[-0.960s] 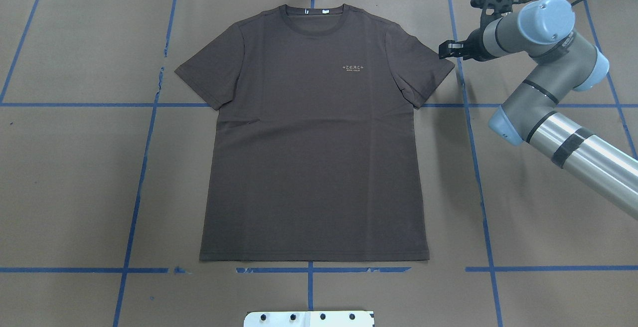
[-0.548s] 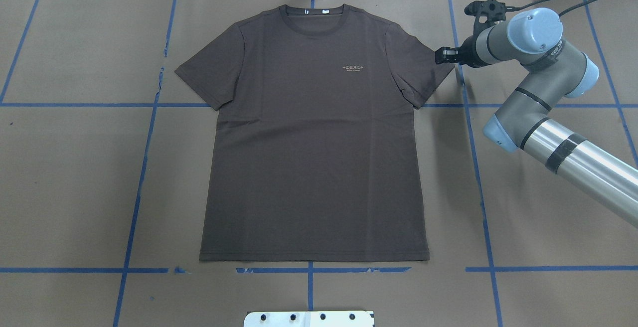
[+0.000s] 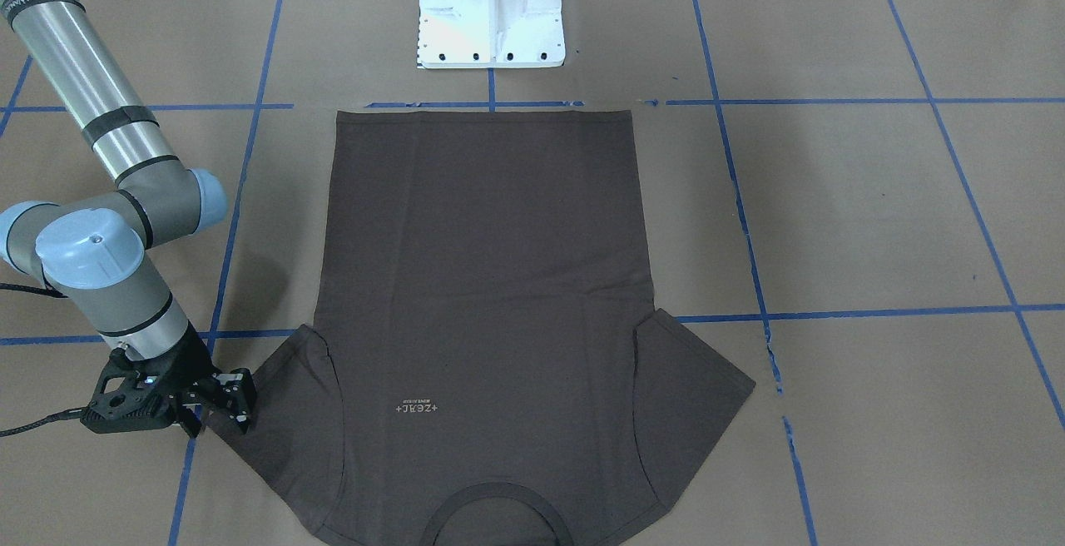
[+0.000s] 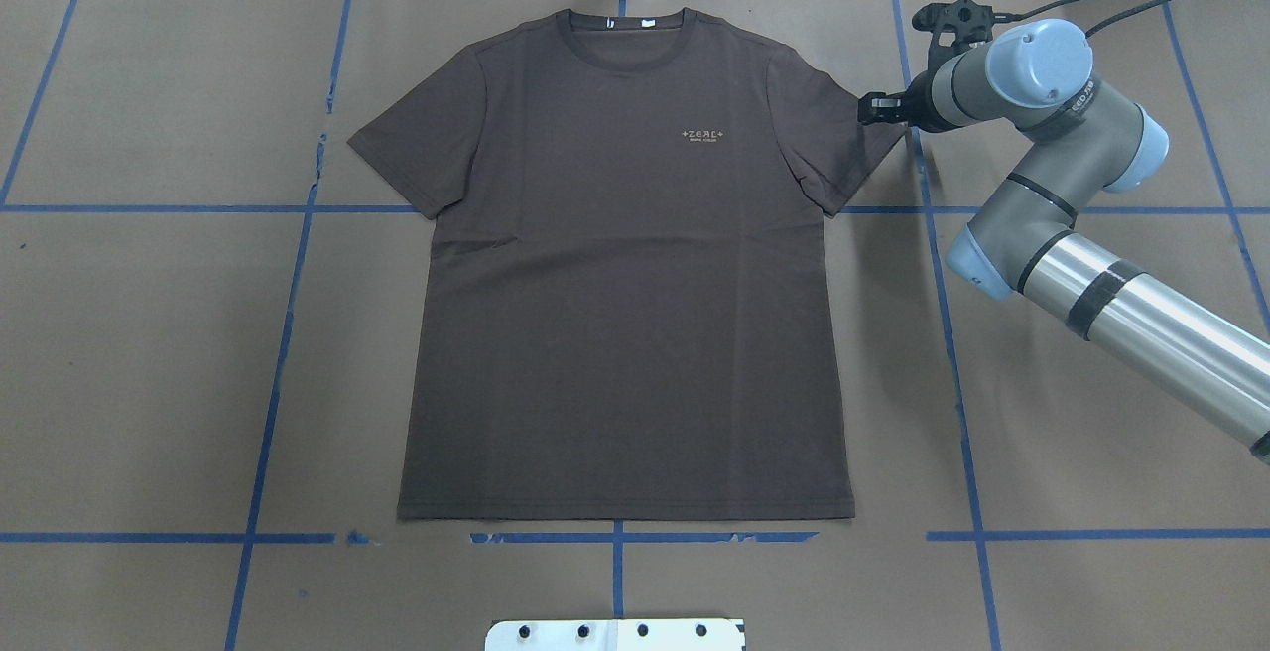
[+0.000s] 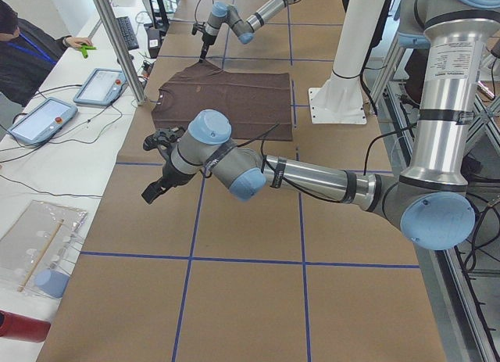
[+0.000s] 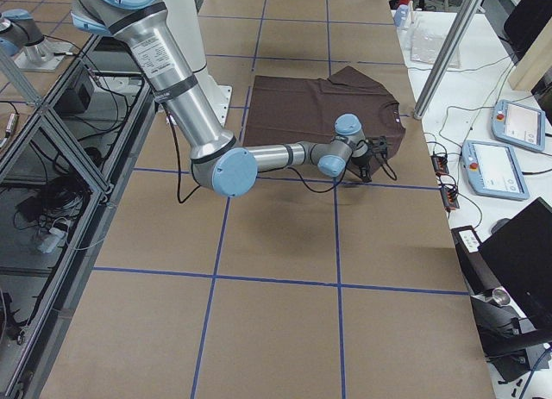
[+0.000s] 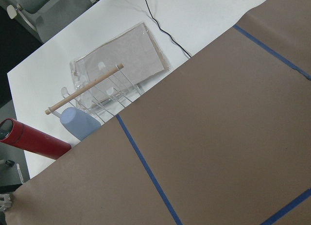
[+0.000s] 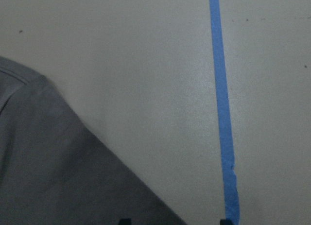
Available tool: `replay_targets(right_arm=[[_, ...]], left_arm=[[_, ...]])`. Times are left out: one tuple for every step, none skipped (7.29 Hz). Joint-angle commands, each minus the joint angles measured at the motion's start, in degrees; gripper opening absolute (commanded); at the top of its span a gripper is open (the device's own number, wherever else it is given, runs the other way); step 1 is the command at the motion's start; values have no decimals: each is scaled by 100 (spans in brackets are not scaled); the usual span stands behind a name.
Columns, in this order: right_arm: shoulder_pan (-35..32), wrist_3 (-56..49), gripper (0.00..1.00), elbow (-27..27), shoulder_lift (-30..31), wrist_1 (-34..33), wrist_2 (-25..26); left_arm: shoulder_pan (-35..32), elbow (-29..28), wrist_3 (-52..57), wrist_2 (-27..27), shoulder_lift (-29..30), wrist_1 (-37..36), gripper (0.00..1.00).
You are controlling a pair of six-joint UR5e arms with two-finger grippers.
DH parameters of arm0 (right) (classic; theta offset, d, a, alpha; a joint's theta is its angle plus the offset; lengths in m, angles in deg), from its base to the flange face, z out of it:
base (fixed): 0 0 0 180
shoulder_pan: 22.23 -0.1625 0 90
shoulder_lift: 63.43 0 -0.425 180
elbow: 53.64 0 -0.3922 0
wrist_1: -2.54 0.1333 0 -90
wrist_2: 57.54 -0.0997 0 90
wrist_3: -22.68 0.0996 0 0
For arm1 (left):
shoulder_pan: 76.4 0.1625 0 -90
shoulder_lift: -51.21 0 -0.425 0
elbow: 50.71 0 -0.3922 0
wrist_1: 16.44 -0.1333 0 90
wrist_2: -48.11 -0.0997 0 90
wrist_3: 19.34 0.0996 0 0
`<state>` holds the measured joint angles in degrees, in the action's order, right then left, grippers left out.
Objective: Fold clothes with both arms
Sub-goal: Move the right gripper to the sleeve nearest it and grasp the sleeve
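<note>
The dark brown T-shirt (image 4: 625, 284) lies flat and spread out on the brown paper, collar (image 4: 620, 31) at the far side. My right gripper (image 4: 865, 108) hangs open and low at the tip of the shirt's right sleeve (image 4: 843, 150). In the front-facing view the right gripper (image 3: 223, 404) stands at that sleeve's edge. In the right wrist view the sleeve (image 8: 58, 171) runs diagonally to between the two fingertips at the bottom edge. My left gripper (image 5: 155, 188) hovers over bare paper well away from the shirt (image 5: 226, 96). I cannot tell whether it is open or shut.
The white pedestal base (image 3: 489, 9) stands just in front of the shirt's hem. Blue tape lines (image 4: 943, 314) cross the paper. A person (image 5: 23, 49) and tablets (image 5: 98, 84) are at a side table. A red cylinder (image 7: 34, 140) and clear tray (image 7: 116, 64) lie past the paper's edge.
My right gripper has moved left and slightly down in the overhead view, ending at the right sleeve's tip. The shirt has not shifted.
</note>
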<state>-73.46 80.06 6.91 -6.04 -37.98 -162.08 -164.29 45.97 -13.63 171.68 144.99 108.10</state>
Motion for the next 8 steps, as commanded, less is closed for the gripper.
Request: replay_targets(right_arm=[[16,0,69,-8,9,35,5],[16,0,69,-8,18,35,5],[16,-8,69,0,35,35,5],[16,-8,69,0,53,35,5],[16,0,69,9,53,35,5],[16,9,58,18,44,44,13],[25,183,23,27,44,44,13],[43,202,0,36,44,44,22]], left_arm=[[0,-9,0,0,0,0,100],[0,-9,0,0,0,-9,100],[0,-9,0,0,0,0,100],[0,-9,-9,0,0,-9,100],[0,-9,-9,0,0,-9,100],[0,-9,-9,0,0,0,100],[0,-18,-9,0,0,-9,100],[0,-18,-9,0,0,-9,100]])
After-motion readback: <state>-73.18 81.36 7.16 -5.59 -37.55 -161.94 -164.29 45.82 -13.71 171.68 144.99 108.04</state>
